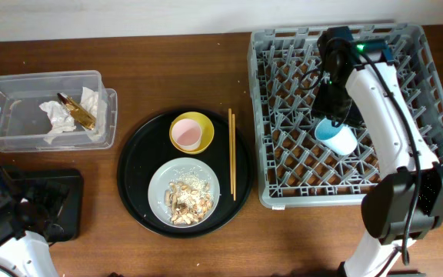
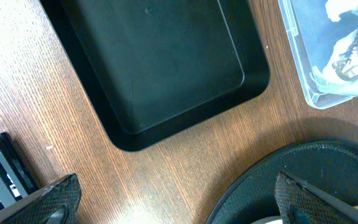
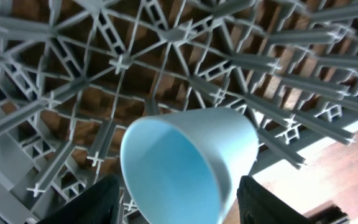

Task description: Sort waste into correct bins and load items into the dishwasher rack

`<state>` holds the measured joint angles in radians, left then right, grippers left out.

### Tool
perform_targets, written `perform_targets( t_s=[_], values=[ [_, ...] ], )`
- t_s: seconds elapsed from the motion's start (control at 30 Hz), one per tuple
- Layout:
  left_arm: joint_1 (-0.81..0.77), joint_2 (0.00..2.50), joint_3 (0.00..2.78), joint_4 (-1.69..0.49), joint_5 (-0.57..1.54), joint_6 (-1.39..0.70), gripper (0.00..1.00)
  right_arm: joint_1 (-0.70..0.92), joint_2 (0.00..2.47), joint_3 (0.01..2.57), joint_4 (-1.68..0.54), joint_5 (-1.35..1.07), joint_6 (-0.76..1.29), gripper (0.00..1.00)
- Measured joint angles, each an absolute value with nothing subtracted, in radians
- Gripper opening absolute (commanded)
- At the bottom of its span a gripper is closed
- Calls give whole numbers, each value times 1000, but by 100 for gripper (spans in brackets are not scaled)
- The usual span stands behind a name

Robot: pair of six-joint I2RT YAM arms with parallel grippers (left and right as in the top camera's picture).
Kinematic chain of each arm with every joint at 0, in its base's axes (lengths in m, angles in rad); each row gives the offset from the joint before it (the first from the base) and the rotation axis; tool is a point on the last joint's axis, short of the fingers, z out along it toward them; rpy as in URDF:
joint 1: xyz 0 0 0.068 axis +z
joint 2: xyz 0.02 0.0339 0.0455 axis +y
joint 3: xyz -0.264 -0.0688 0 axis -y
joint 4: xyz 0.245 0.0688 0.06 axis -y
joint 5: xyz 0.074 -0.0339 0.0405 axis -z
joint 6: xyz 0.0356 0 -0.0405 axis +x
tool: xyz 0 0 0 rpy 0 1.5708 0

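Note:
The light blue cup [image 1: 337,137] lies on its side in the grey dishwasher rack [image 1: 283,115]. My right gripper [image 3: 179,208] is open, one finger on each side of the cup [image 3: 185,168]. My left gripper [image 2: 176,211] is open and empty, over the wood between the shallow black tray [image 2: 160,62] and the round black tray [image 2: 303,168]. The clear box [image 1: 21,85] holds white napkins [image 1: 56,119] and a gold-brown wrapper [image 1: 78,111]. The pink cup [image 1: 187,135] sits in the yellow bowl [image 1: 202,121]. The plate [image 1: 160,181] carries food scraps [image 1: 187,201]. The chopsticks [image 1: 232,154] lie alongside.
The round black tray [image 1: 137,169] in the middle carries the bowl, plate and chopsticks. The shallow black tray [image 1: 64,204] lies at the front left, partly under my left arm. The clear box's corner shows in the left wrist view [image 2: 328,56].

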<state>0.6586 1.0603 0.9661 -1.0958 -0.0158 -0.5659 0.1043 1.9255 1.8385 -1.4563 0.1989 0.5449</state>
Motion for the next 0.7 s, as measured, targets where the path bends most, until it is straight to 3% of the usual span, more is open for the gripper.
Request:
perform_targets(
  t_s=[0.13, 0.23, 0.3, 0.37, 0.43, 0.5, 0.6, 0.7],
  values=[
    [659, 1060, 966, -1096, -16, -566, 99, 97, 1925, 1743, -1412, 215, 526, 19],
    [659, 1060, 966, -1096, -16, -566, 99, 92, 1925, 1746, -1413, 199, 523, 16],
    [659, 1060, 966, -1096, -16, -566, 99, 85, 1926, 1806, -1411, 150, 523, 7],
    [659, 1060, 966, -1096, -16, -566, 99, 46, 1926, 1885, -1402, 23, 495, 4],
    [659, 1060, 966, -1096, -16, -566, 99, -91, 1926, 1914, -1398, -236, 411, 6],
    [659, 1060, 966, -1096, -16, -566, 99, -146, 1926, 1915, -1398, -362, 286, 22],
    [659, 1060, 966, -1096, -16, -566, 99, -81, 1925, 1915, -1408, -486, -104, 26],
    [659, 1060, 966, -1096, -16, -566, 99, 3, 1926, 1915, -1406, -469, -168, 37]
  ],
)
